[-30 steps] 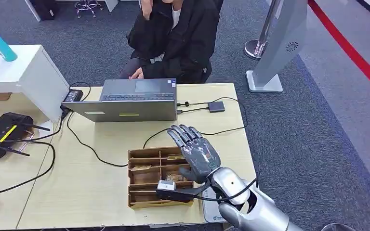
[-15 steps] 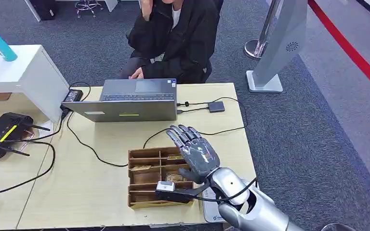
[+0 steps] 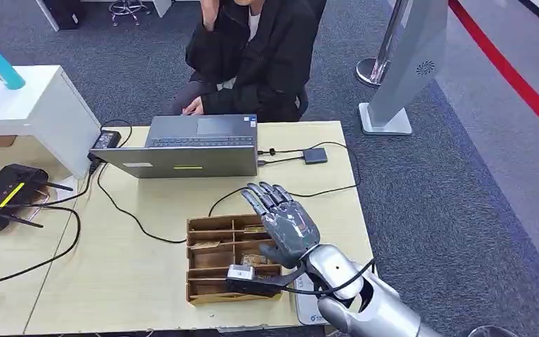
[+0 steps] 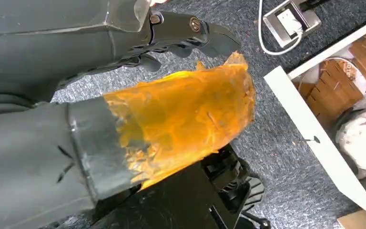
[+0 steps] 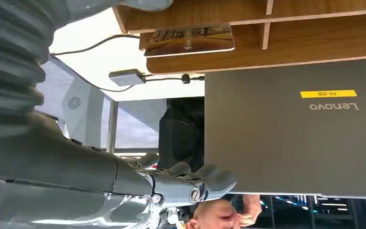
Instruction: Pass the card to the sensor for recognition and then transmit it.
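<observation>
A card [image 5: 188, 39] is seen lying in a compartment of the wooden tray [image 3: 214, 270], near the tray's far side — in the right wrist view its printed face shows against the wooden dividers. In the head view, further cards are made out in the tray's middle compartments. The tray rests on the table [image 3: 140, 270], near its right front corner.

The right hand [image 3: 284, 223] is held above the tray's right side, palm turned toward the tray, fingers [image 3: 265, 196] spread wide and extended toward the laptop [image 3: 186, 149]; nothing is held. No contact with the card is seen.

A small black camera [image 3: 253, 281] with a light top is fixed to the right wrist, over the tray's front right part.

The left hand [image 4: 171, 38] is seen in the left wrist view over grey carpet, dark fingers [image 4: 209, 40] loosely curled; an orange film covers part of it. Nothing is held.

The laptop stands open behind the tray, lid toward the robot. A small grey box [image 3: 315, 155] on a cable lies just right of it. A person [image 3: 253, 53] in dark clothing sits behind the table. A black router [image 3: 3, 195] lies at the far left.
</observation>
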